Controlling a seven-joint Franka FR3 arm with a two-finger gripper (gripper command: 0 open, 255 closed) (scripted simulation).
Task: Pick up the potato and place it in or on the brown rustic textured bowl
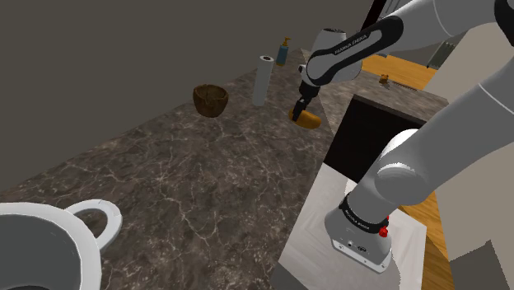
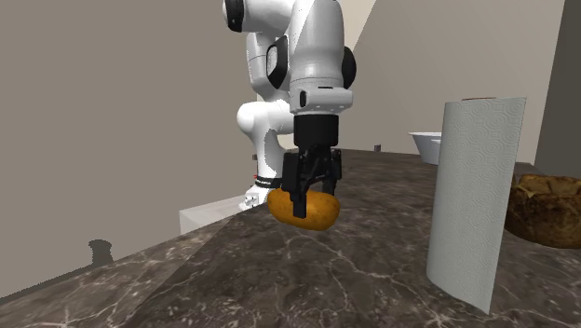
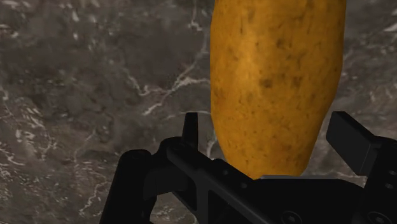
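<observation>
Right now my tool hangs low over the dark marbled desk with its fingers apart, straddling the potato without clamping it: in the wrist view a sliver of desk shows between one finger and the orange-brown skin. The potato lies on the desk near its edge. From it, in the shoulder view, an upright white paper roll stands at ten o'clock, a blue bottle farther off at eleven, and the brown rough bowl at nine, well apart, beyond the roll. A large white mug sits at eight o'clock, far across the desk.
</observation>
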